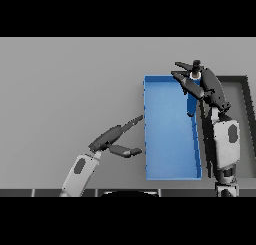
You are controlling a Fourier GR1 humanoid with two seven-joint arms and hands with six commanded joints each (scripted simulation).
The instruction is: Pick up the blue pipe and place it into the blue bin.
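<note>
The blue bin stands right of the table's middle. My right hand hovers over the bin's far right corner. Its fingers and thumb close round the blue pipe, which hangs down from the hand just inside the bin's right wall. Only the pipe's lower end and a pale bit near the thumb show; the hand hides the rest. I cannot tell whether the pipe touches the bin floor. My left hand is open and holds nothing, left of the bin, with its fingers pointing at the bin's left wall.
A dark grey bin stands right of the blue bin, partly behind my right forearm. Bare grey table spreads to the left and the far side.
</note>
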